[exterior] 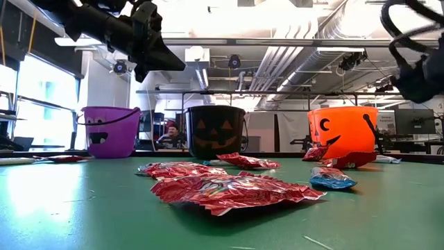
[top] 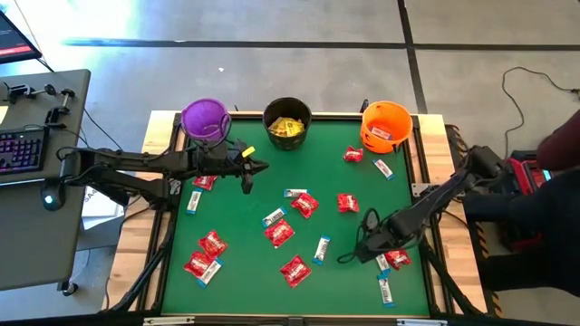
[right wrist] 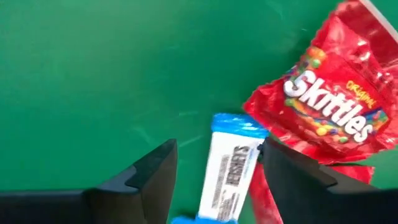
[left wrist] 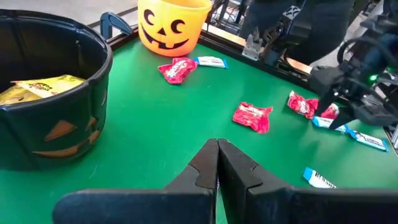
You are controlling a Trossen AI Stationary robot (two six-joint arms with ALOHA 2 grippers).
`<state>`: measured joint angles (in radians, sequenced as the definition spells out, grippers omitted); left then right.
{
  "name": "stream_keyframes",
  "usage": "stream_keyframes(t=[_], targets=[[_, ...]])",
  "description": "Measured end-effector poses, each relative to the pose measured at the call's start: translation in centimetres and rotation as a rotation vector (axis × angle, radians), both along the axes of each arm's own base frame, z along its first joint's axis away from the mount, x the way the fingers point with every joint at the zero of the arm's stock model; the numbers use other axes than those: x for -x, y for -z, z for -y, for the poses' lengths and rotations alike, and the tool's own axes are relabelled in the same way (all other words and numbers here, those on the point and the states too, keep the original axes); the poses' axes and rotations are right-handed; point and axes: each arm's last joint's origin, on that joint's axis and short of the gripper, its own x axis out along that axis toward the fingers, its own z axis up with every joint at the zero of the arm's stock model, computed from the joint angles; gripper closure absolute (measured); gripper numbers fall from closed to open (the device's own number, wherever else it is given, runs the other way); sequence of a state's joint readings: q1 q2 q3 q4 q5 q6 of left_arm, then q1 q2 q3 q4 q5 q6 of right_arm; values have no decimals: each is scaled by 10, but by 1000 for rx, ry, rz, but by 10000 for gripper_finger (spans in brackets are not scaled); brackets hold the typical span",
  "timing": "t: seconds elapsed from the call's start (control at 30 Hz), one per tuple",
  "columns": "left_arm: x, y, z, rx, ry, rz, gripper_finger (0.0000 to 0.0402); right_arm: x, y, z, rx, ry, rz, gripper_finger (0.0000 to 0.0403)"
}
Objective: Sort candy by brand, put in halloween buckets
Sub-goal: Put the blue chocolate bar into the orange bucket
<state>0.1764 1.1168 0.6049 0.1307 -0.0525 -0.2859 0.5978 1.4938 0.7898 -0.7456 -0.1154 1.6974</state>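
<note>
Right gripper (right wrist: 214, 171) hangs low over the near right part of the table with its fingers spread wide, and between them lies a slim white-and-blue bar (right wrist: 229, 168), flat on the green felt and not yet gripped. A red packet (right wrist: 329, 112) lies just beside the bar and seems to overlap its edge near one finger (right wrist: 298, 180), so the close should probably be centred on the bar alone, with that finger slipped between bar and packet rather than on top of the foil. Coming straight down until the tips nearly meet the felt, then closing across the bar's narrow width, looks the surest way to lift a single piece. In the overhead view more red packets and bars are scattered over the table (top: 245, 204), while the purple bucket (top: 204, 119), black bucket (top: 287, 122) and orange bucket (top: 387, 126) stand along the far edge; the black one holds yellow packets (top: 287, 129). Left gripper (top: 248, 181) waits, pinched shut and empty, near the purple and black buckets.
</note>
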Motion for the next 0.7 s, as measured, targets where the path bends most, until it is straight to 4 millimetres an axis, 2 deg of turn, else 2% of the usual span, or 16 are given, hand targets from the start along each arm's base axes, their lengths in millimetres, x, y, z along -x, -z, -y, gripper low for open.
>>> stream_keyframes(t=[0.4,0.5,0.7], targets=[[1,1,0,4,0,-16,401,-2,17,-8,26,7,-64,191],[1,2,0,6,0,-28,401,-2,17,-7,36,5,-51,220],[2,4,0,9,-1,-40,401,-2,17,-7,39,-13,-46,311]])
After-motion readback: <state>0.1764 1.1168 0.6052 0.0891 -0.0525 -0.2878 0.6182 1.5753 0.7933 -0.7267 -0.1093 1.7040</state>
